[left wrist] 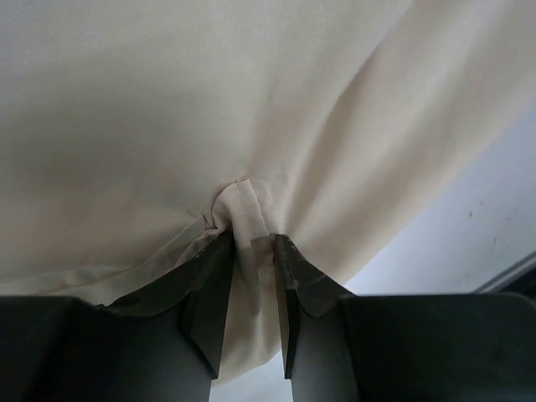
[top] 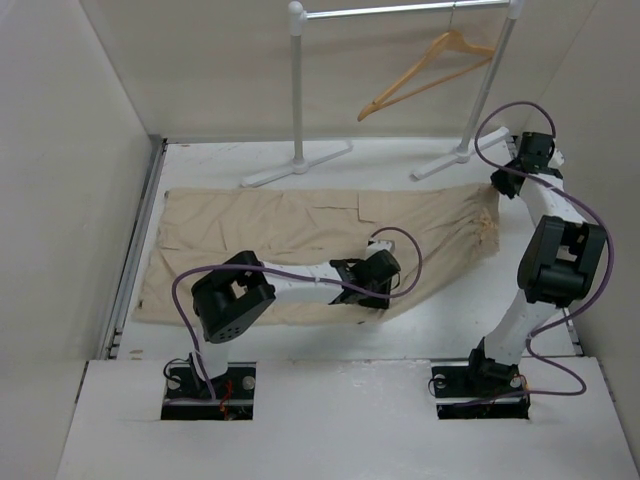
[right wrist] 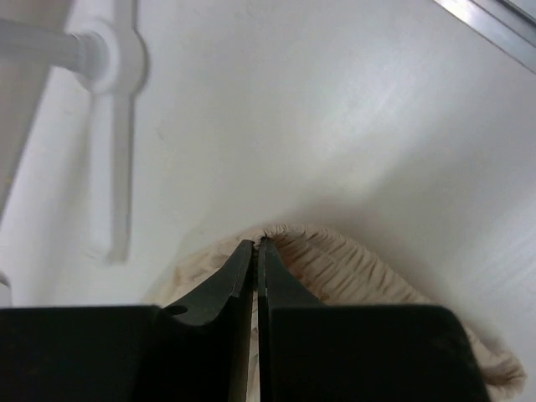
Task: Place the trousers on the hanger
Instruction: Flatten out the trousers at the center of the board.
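Trousers (left wrist: 209, 100) in left gripper (left wrist: 253, 243), wrist view.

The trousers (top: 300, 225) are soft cream cloth, matt and finely woven, creased, and gathered into small ribs at the waistband. The hanger (top: 375, 105) is smooth pale wood with a thin metal hook. The rack (top: 297, 100) is white with a slight gloss, its top bar shiny metal. The table (top: 450, 310) is white, matt and faintly scuffed. The left gripper (left wrist: 253, 247) has matt black fingers (left wrist: 209, 293), seemingly plastic.
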You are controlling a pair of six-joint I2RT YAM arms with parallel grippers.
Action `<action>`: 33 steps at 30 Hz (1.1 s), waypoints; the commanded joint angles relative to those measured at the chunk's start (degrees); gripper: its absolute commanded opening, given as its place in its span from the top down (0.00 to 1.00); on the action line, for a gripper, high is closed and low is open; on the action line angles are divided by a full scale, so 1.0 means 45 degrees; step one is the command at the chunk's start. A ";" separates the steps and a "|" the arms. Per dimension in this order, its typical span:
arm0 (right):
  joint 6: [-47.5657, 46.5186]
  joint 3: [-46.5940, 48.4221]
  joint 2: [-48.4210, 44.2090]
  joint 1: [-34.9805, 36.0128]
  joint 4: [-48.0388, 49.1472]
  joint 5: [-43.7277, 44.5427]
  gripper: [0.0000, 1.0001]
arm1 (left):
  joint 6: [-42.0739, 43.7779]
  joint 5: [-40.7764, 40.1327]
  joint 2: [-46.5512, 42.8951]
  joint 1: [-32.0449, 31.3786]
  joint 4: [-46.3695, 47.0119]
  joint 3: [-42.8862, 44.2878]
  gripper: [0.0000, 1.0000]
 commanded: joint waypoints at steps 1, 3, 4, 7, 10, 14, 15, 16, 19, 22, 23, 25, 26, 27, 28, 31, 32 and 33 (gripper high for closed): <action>0.0415 0.1383 0.1104 -0.0133 0.1392 -0.0428 0.93 | -0.0030 0.0641 -0.0256 -0.0389 -0.1034 -0.0423 0.75; 0.0552 0.2067 0.1748 -0.0152 0.1393 -0.0546 0.92 | -0.0069 0.0798 -0.0100 -0.0584 -0.1150 -0.0247 0.75; 0.0572 0.2438 0.2022 -0.0152 0.1258 -0.0605 0.91 | -0.0088 0.0779 -0.0042 -0.0663 -0.1286 -0.0130 0.74; 0.0747 0.2851 0.2415 -0.0152 0.0594 -0.0333 0.80 | -0.0419 0.0215 -0.0216 -0.0605 -0.1405 -0.0070 0.66; 0.0806 0.2541 0.2105 -0.0094 0.0339 0.0038 0.60 | -0.0480 -0.0333 -0.0412 -0.0430 -0.1541 0.0260 0.56; 0.0748 0.1274 0.0137 -0.0094 0.0377 0.0195 0.38 | -0.0323 -0.0354 -0.1035 0.0077 -0.1795 0.0885 0.51; 0.0728 0.0844 -0.0508 -0.0094 0.0300 0.0312 0.36 | -0.0265 -0.0296 -0.1250 0.0253 -0.1834 0.1022 0.51; 0.0748 0.0260 -0.1268 -0.0094 0.0241 0.0526 0.34 | -0.0187 -0.0257 -0.1465 0.0390 -0.1835 0.1159 0.51; 0.0845 -0.1770 -0.3534 -0.0094 -0.0148 0.1112 0.39 | 0.0047 -0.0121 -0.1798 0.0839 -0.1756 0.1782 0.50; 0.1176 -0.4249 -0.5488 0.0198 -0.0501 0.1289 0.65 | 0.0457 0.0153 -0.1333 0.1308 -0.1639 0.2894 0.50; 0.1255 -0.5089 -0.5997 0.0354 -0.0579 0.1367 0.71 | 0.0613 0.0231 -0.1001 0.1483 -0.1736 0.3440 0.50; 0.1275 -0.6342 -0.6664 0.0433 -0.0560 0.1348 0.71 | 0.0906 0.0290 -0.0434 0.1816 -0.1795 0.4339 0.50; 0.1256 -0.6889 -0.6976 0.0453 -0.0522 0.1213 0.68 | 0.0965 0.0271 -0.0219 0.2030 -0.1815 0.4672 0.50; 0.1178 -0.7320 -0.7250 0.0550 -0.0521 0.1095 0.64 | 0.1005 0.0213 -0.0082 0.2225 -0.1776 0.4830 0.50; 0.1003 -0.7672 -0.7465 0.0589 -0.0463 0.1036 0.57 | 0.1044 0.0154 -0.0003 0.2459 -0.1679 0.4909 0.50; 0.0535 -0.8046 -0.7449 0.0727 -0.0287 0.0491 0.42 | 0.1025 0.0134 0.0154 0.3182 -0.1639 0.4813 0.50; 0.0456 -0.8047 -0.7293 0.0727 -0.0229 0.0353 0.42 | 0.1044 0.0134 0.0212 0.3397 -0.1697 0.4716 0.50; 0.0378 -0.8066 -0.7060 0.0727 -0.0016 0.0275 0.41 | 0.1044 0.0153 0.0232 0.3592 -0.1717 0.4521 0.50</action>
